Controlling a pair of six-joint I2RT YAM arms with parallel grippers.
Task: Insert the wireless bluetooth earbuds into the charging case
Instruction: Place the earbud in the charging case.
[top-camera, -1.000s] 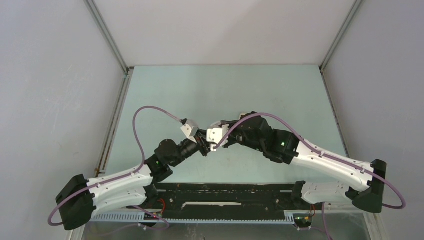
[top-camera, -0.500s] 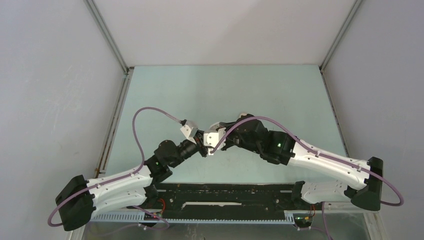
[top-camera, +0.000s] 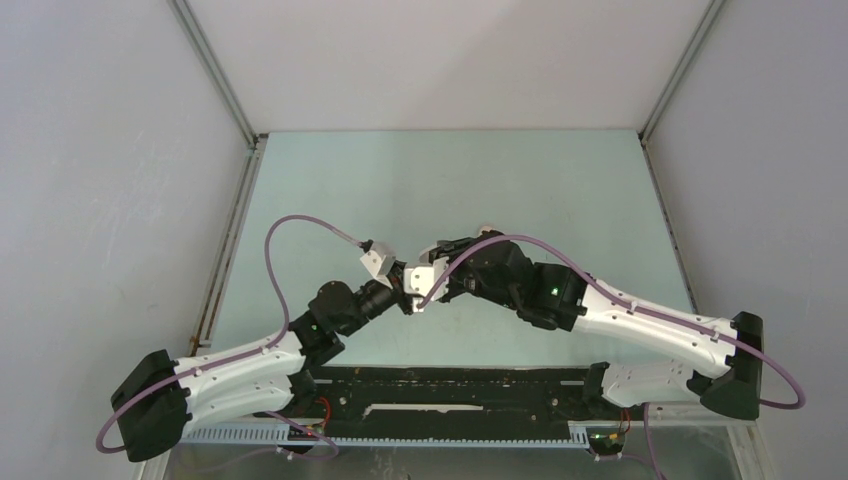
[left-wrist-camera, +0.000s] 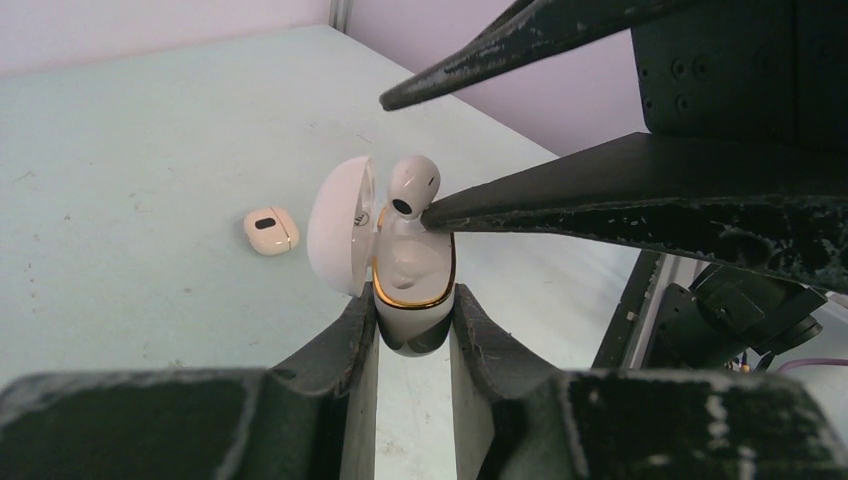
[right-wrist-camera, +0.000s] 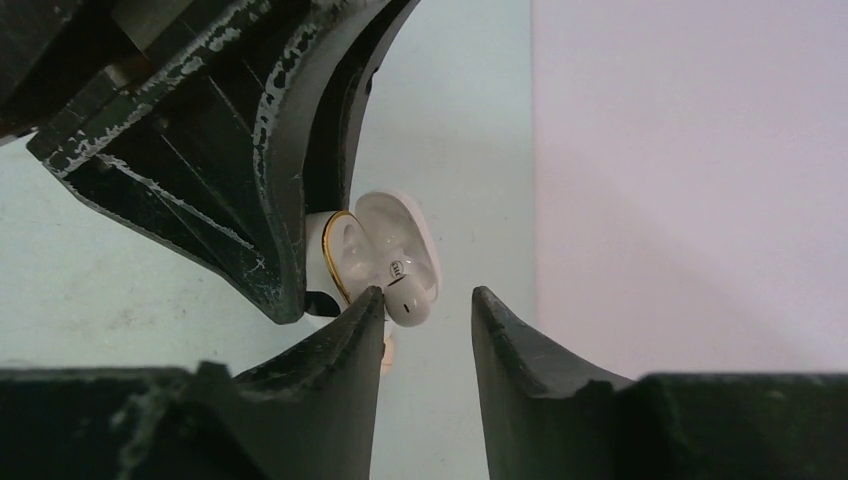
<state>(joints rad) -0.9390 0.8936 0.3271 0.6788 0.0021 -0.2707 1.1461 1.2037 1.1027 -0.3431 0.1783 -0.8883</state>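
My left gripper (left-wrist-camera: 412, 300) is shut on a white charging case (left-wrist-camera: 412, 300) with a gold rim, and its lid (left-wrist-camera: 335, 225) stands open. A white earbud (left-wrist-camera: 413, 185) sits in the case's cavity with its head sticking out. My right gripper (right-wrist-camera: 427, 297) is open, and one fingertip (right-wrist-camera: 368, 300) touches the earbud (right-wrist-camera: 405, 295). The other finger is apart from it. In the top view both grippers (top-camera: 412, 288) meet above the middle of the table, and the case is hidden between them.
A small beige pebble-shaped piece (left-wrist-camera: 270, 231) with a dark spot lies on the pale green table (top-camera: 450, 180) beyond the case. Grey walls (top-camera: 100, 200) close in the left, right and back sides.
My right gripper has barely moved, but its jaws are opening. The left arm has barely moved.
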